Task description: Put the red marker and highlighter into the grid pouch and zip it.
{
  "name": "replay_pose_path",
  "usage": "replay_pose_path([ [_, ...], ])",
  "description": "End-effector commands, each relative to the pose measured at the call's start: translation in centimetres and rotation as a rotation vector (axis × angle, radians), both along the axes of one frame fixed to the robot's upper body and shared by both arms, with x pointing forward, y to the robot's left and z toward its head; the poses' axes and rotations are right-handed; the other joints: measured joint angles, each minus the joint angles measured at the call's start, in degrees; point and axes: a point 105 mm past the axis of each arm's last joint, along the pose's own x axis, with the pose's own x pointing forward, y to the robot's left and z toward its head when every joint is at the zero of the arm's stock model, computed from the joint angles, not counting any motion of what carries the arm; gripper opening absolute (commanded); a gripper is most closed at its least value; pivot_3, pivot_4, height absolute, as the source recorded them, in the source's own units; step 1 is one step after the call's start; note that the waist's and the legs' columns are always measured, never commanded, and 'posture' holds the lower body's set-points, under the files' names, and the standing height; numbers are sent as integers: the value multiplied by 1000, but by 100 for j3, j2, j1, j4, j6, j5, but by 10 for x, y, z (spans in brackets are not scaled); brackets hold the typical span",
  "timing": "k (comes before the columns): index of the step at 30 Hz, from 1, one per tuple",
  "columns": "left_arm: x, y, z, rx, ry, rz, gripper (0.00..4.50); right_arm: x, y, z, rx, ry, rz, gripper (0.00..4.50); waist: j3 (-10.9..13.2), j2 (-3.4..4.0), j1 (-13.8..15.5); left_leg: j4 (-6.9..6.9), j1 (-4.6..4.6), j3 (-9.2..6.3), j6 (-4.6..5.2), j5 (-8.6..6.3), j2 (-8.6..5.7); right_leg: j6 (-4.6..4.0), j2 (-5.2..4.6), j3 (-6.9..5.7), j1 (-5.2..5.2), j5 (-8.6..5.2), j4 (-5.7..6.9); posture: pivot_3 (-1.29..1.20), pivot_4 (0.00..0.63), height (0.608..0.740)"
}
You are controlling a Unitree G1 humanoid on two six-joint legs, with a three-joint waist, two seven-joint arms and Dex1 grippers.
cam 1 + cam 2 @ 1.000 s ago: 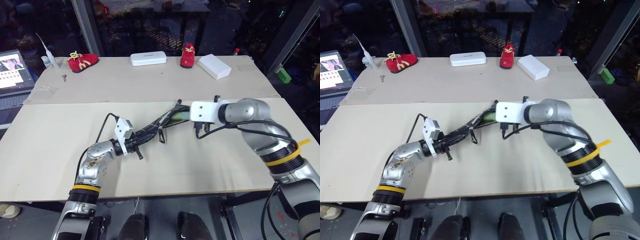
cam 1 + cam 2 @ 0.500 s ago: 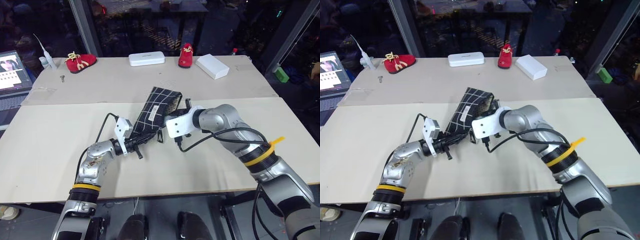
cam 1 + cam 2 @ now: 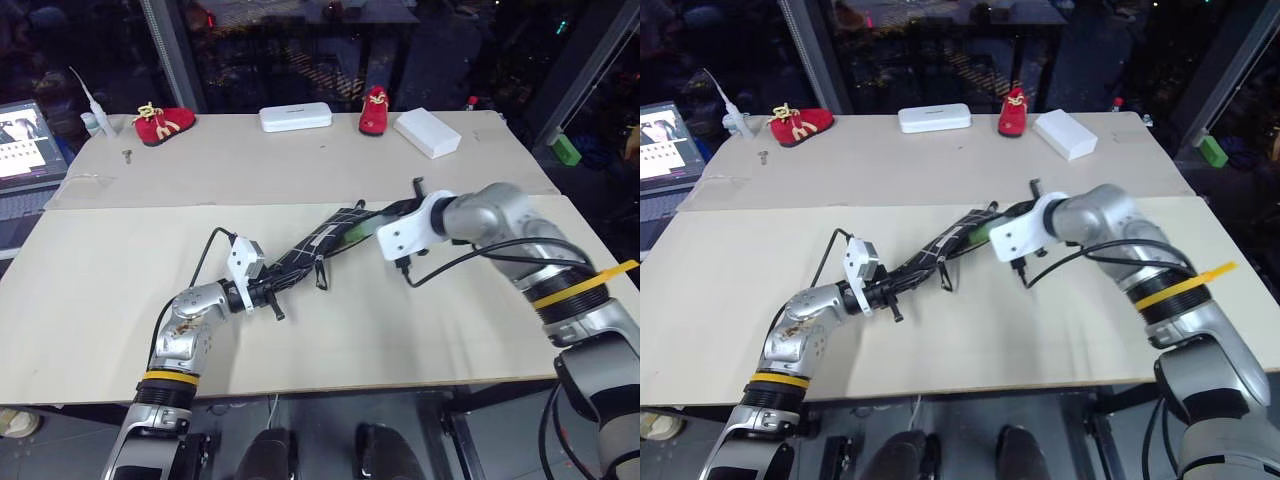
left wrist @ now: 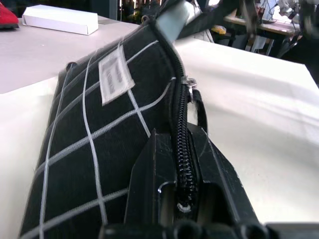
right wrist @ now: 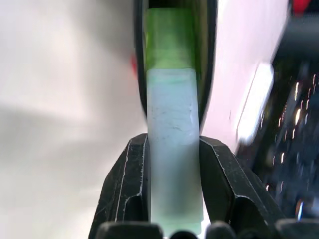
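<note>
Both grippers grip: the left gripper (image 4: 182, 199) is clamped shut on the pouch (image 4: 99, 134) at its zipper end, holding it above the table (image 3: 420, 320). The right gripper (image 5: 172, 169) pinches the highlighter (image 5: 172, 149), green cap inside the pouch mouth.

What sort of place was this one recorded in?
Probably an indoor lab or demo space at night: a plain table set against dark glass walls, an open laptop at its left edge, and staged props along the back such as red shoes and a white hard case.
</note>
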Motion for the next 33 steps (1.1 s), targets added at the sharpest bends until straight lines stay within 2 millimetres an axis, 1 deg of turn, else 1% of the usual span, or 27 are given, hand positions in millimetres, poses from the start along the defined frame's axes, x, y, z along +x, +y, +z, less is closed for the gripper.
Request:
replay_pose_path([
  [1, -1, -6, 14, -18, -45, -34, 0, -8, 11, 36, 110, 0, 27, 1010, 0, 0, -40, 0, 0, 0, 0, 0, 2, -1, 2, 0, -1, 0, -6, 0, 150, 740],
  [4, 0, -6, 15, -20, -46, -37, 0, -8, 12, 38, 126, 11, 13, 1010, 0, 1, -30, 0, 6, -1, 0, 0, 11, -6, 9, 2, 0, 2, 1, 0, 150, 740],
  [8, -1, -8, 15, -21, -46, -48, 0, -16, 21, 19, 115, 82, 27, 1010, 0, 1, -11, 0, 7, -1, 0, 0, 11, -6, 3, 2, 2, 2, 1, 0, 150, 740],
  [11, -3, -10, 14, -25, -41, -60, 0, -17, 30, 14, 119, 90, 28, 1010, 1, 1, -10, 0, 2, -1, 0, 0, 7, -5, -1, 2, 0, 2, 26, 0, 150, 740],
  [14, -3, -11, 13, -24, -38, -68, 0, -17, 38, 11, 82, 73, 49, 1010, 1, 1, -10, 1, 1, 0, 0, 0, 4, -5, -3, 3, -3, 2, 31, 0, 150, 740],
  [18, -2, -13, 13, -27, -35, -76, 0, -11, 54, 13, 40, 2, 79, 1010, 1, 1, -23, 1, 3, 0, 0, 0, 3, -5, -2, 3, -4, 2, 36, 0, 150, 740],
  [21, -3, -16, 12, -30, -31, -88, 0, -7, 60, 13, 3, -41, 91, 1010, 1, 2, -24, 1, 3, 1, -1, 1, 2, -5, -1, 4, -8, 2, 41, 0, 150, 740],
  [23, -4, -17, 12, -31, -31, -92, 0, -5, 59, 13, -29, -62, 100, 1010, 1, 2, -9, 1, 3, 0, -1, 0, 2, -5, 0, 2, -8, 1, 44, 0, 150, 740],
  [25, -3, -17, 12, -32, -30, -93, 0, -2, 52, 13, -87, -89, 109, 1010, 1, 2, 5, 1, 3, -1, -2, 1, 1, -4, -1, 1, -7, 1, 43, 0, 150, 740],
  [28, -4, -16, 12, -32, -29, -91, 0, -2, 46, 17, -100, -88, 109, 1010, 2, 3, 8, 2, 2, 0, -3, 2, -2, -4, -4, 2, -6, 1, 40, 0, 150, 740],
  [33, -6, -16, 10, -33, -22, -94, 0, 2, 38, 35, -87, -99, 85, 1010, 3, 4, -26, 1, 3, 0, -3, 2, -1, -4, -2, 2, -7, 1, 43, 0, 150, 740],
])
